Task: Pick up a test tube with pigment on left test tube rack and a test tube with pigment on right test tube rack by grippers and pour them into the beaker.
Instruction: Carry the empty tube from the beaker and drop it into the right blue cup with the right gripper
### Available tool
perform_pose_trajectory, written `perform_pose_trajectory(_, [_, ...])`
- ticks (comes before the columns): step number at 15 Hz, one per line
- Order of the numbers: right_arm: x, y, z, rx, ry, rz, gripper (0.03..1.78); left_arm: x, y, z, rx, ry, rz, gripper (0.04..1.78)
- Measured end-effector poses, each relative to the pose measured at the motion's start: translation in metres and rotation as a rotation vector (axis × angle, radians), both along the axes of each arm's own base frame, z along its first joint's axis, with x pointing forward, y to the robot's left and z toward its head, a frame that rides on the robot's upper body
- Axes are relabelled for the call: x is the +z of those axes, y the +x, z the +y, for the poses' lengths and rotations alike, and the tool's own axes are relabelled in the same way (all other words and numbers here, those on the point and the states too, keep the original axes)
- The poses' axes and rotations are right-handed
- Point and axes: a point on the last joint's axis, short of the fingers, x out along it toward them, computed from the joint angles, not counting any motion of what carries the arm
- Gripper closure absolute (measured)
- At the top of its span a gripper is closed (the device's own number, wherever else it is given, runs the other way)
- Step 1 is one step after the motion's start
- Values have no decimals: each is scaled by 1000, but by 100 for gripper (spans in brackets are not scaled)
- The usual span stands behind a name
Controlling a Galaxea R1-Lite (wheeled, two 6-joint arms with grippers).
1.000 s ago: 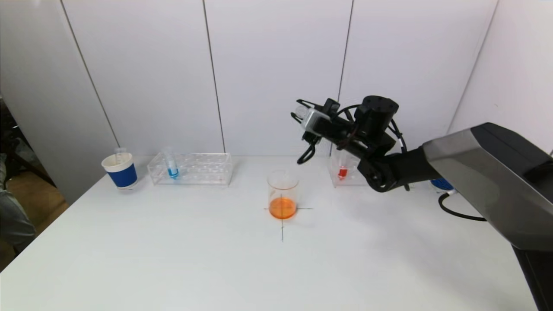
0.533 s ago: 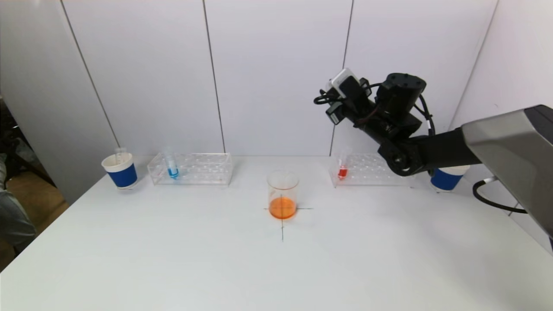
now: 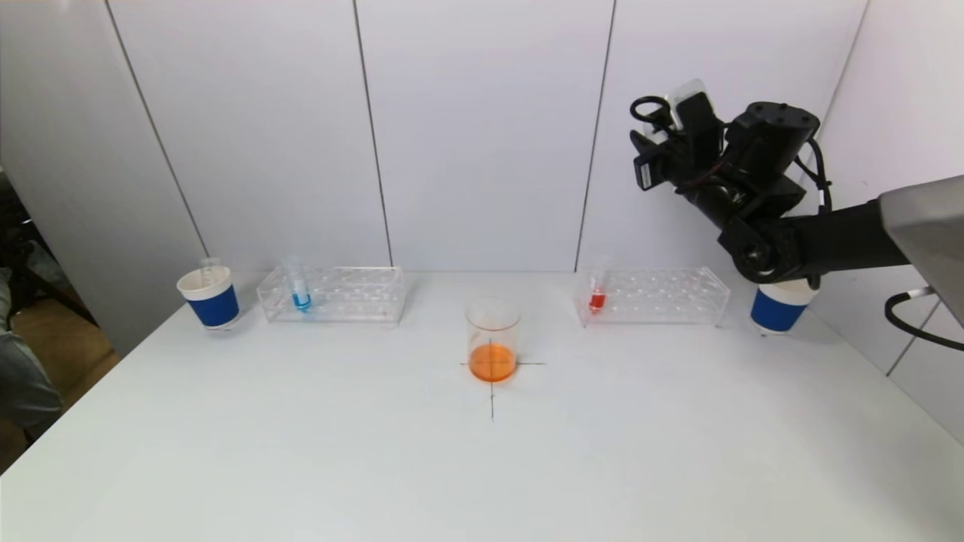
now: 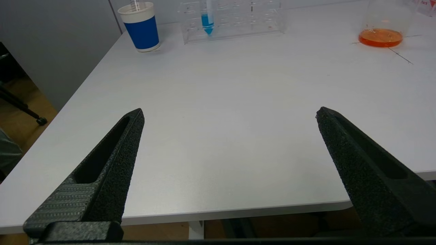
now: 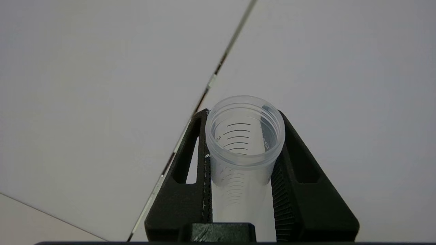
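The glass beaker (image 3: pixel 492 339) stands at the table's middle with orange liquid in it; it also shows in the left wrist view (image 4: pixel 381 27). The left rack (image 3: pixel 335 293) holds a tube of blue pigment (image 3: pixel 298 290). The right rack (image 3: pixel 655 295) holds a tube of red pigment (image 3: pixel 597 295). My right gripper (image 3: pixel 649 150) is raised high above the right rack. It is shut on a clear, empty test tube (image 5: pixel 245 143), with its mouth facing up. My left gripper (image 4: pixel 230 114) is open and empty, low by the table's front edge.
A blue paper cup (image 3: pixel 209 297) with an empty tube in it stands left of the left rack. Another blue paper cup (image 3: pixel 777 307) stands right of the right rack, under my right arm. A black cross is marked on the table under the beaker.
My right gripper has moved from above the beaker up and to the right with the empty tube, uncovering the right rack. The left arm has not moved.
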Motion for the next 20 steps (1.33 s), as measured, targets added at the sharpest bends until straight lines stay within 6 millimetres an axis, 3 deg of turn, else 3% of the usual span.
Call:
perform_pose_trajectory(7, [15, -8, -62, -185, 226, 139, 126, 0, 0, 0, 1, 0, 0, 6])
perform_pose_trajectory(20, [-9, -36, -147, -396, 403, 241, 126, 0, 0, 0, 0, 0, 0, 6])
